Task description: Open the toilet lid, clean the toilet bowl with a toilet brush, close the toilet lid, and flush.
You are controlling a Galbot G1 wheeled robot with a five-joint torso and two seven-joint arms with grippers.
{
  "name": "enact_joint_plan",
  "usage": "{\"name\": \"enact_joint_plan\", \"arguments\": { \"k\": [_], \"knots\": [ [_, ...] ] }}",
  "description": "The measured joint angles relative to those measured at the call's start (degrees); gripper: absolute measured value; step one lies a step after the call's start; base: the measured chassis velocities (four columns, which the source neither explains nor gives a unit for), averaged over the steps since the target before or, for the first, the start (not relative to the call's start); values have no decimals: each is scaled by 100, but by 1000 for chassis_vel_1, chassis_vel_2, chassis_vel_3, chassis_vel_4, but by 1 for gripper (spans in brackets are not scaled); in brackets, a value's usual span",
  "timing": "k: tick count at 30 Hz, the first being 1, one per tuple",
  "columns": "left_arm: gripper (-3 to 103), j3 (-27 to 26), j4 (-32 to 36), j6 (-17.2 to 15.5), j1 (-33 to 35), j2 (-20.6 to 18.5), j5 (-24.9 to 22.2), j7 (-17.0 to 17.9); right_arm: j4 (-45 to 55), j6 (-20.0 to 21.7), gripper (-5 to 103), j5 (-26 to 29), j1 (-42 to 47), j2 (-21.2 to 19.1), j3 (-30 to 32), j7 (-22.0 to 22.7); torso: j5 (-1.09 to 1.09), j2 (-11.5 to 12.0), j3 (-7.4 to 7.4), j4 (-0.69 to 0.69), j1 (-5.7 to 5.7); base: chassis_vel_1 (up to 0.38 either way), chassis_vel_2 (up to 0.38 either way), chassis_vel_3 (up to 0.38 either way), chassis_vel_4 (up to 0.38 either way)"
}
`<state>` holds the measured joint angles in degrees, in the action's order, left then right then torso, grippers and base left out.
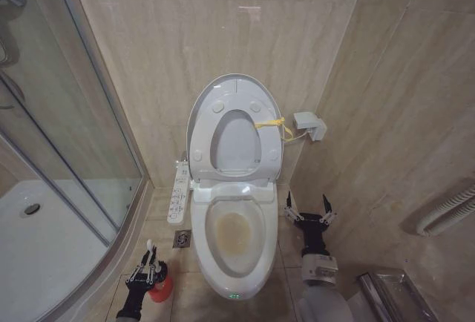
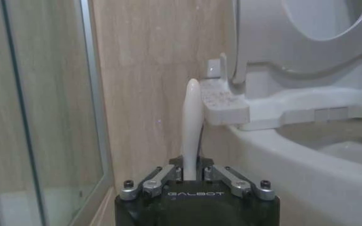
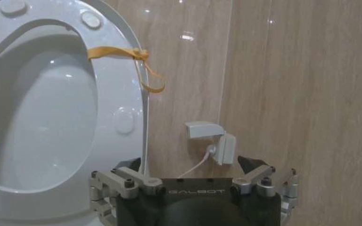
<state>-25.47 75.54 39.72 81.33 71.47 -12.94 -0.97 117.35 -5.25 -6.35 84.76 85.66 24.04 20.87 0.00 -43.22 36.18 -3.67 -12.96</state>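
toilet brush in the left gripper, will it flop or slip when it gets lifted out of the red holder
The toilet brush probably stays stiff: its slim white handle stands straight above the left gripper, whose fingers are shut on it. It looks light, being small beside the toilet bowl. The smooth, tapered handle might slide in the grip. The small red holder could tip if the bristles drag on it.
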Motion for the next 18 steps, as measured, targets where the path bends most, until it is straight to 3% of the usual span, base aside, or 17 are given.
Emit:
{"name": "enact_joint_plan", "arguments": {
  "k": [18],
  "knots": [
    [16,239,-1071,170,-536,20,-114,-21,0,0,100,0,0,0,0,0,0,0,0,-1,0,0,0,0,0]
  ]
}}
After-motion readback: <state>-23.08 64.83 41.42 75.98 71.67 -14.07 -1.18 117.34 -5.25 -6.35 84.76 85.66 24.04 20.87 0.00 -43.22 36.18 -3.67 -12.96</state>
